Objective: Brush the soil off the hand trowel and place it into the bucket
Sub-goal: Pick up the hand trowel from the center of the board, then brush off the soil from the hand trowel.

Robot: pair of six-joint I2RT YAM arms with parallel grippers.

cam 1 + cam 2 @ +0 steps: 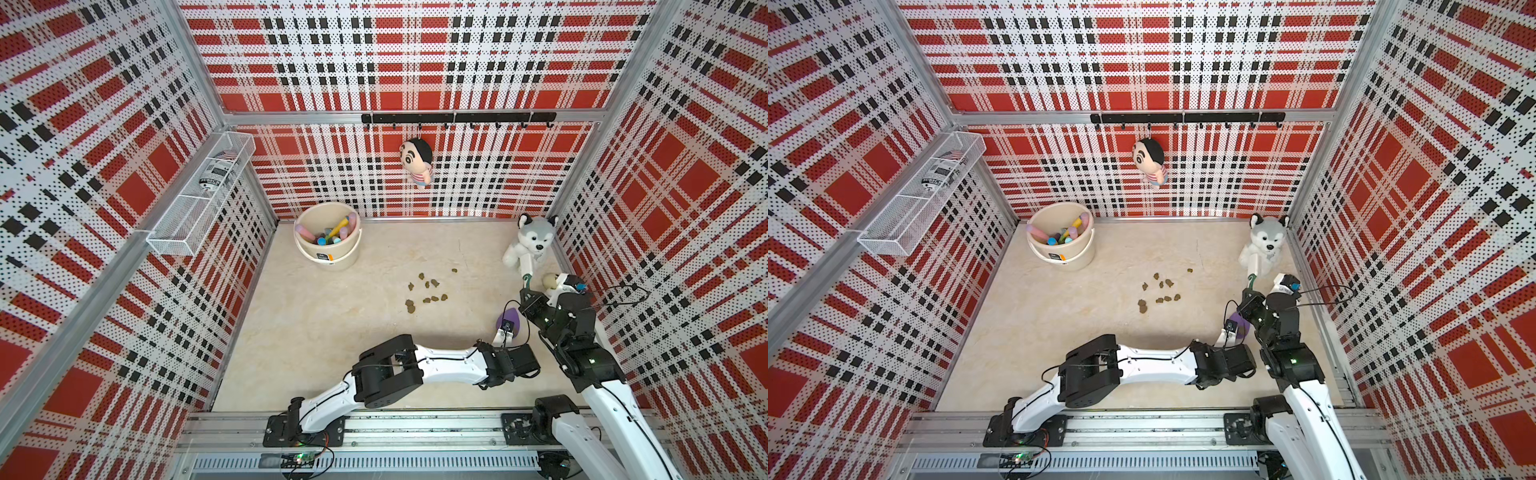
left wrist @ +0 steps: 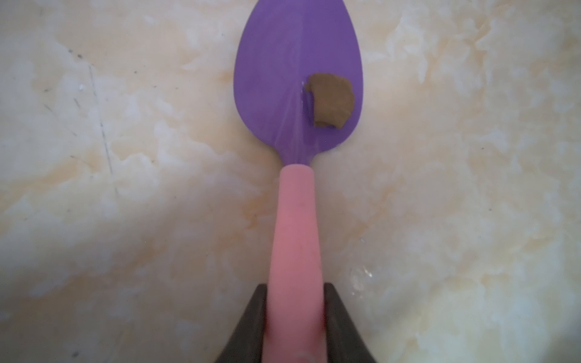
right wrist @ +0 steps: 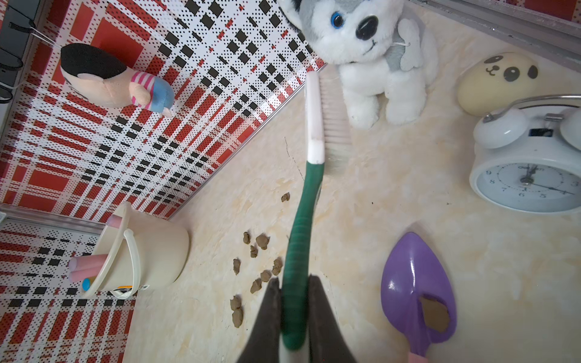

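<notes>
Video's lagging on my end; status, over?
Left gripper shut on trowel handle. Right gripper shut on brush. One soil lump on blade. Nothing between brush and blade.

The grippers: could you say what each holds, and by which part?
The left gripper holds the trowel by its pink handle; the right gripper, the brush by its green handle.

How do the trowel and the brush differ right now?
Trowel: purple blade, pink handle; brush: white head, green handle. The trowel carries a soil lump; none shows on the brush. Both are held by the handle, trowel in the left gripper, brush in the right gripper.
</notes>
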